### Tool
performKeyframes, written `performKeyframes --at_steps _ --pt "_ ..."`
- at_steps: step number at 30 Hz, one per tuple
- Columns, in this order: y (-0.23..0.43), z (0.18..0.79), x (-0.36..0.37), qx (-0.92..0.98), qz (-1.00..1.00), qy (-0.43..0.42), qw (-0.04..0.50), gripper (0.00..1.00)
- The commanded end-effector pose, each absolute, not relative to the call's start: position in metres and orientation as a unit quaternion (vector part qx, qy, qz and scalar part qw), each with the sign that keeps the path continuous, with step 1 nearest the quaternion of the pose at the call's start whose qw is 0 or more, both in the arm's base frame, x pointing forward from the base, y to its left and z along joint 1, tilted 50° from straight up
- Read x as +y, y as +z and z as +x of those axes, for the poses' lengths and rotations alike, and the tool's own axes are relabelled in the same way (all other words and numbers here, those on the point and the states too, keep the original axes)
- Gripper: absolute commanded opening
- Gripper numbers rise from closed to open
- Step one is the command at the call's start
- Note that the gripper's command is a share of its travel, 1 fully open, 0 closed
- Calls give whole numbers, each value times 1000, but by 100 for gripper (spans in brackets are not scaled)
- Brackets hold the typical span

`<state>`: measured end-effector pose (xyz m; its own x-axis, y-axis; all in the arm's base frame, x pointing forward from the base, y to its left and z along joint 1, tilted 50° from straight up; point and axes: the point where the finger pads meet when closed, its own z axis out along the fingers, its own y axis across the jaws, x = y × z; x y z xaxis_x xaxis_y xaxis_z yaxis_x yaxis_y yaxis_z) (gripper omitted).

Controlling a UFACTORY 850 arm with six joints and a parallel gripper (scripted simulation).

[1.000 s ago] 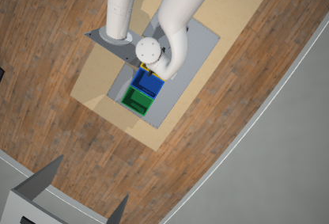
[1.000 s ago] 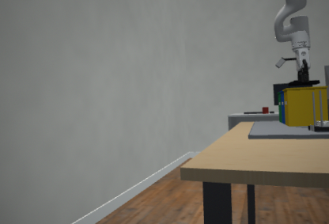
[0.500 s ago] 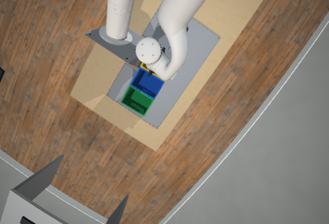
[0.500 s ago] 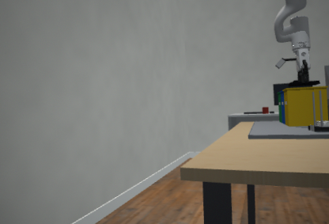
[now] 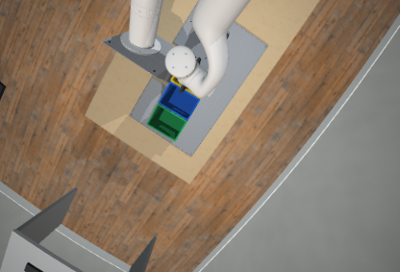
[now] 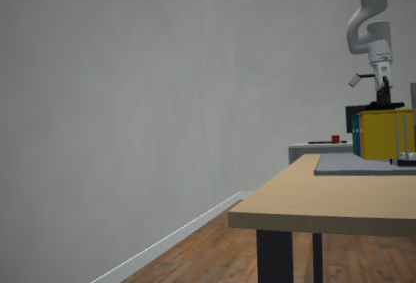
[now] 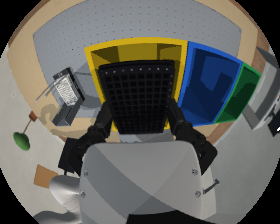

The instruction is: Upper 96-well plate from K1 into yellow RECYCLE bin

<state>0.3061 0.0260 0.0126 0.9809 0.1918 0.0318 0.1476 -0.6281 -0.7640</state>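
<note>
My gripper [image 7: 139,107] is shut on the black 96-well plate [image 7: 138,95] and holds it level over the mouth of the yellow bin [image 7: 134,56]. In the side view the plate [image 6: 384,105] hangs just above the yellow bin's rim [image 6: 387,133], under the gripper [image 6: 383,96]. In the overhead view the arm's wrist [image 5: 182,61] hides the plate and most of the yellow bin [image 5: 176,81]. The rack K1 [image 7: 66,90] with the lower plate stands left of the yellow bin; its posts also show in the side view [image 6: 404,157].
The blue bin [image 5: 179,99] stands next to the yellow one and the green bin [image 5: 166,122] beyond it, all upright in a row on the grey mat [image 5: 226,92]. The arm's base [image 5: 141,44] stands at the table's left long side in the overhead view.
</note>
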Motion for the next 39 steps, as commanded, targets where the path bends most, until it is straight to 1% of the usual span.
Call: performKeyframes --at_steps 1,5,6,39 --pt "12 307 26 -94 -902 26 420 0" --pt "12 307 26 -94 -902 26 420 0" --pt "12 307 27 -94 -902 26 420 100" --pt "12 307 27 -94 -902 26 420 100"
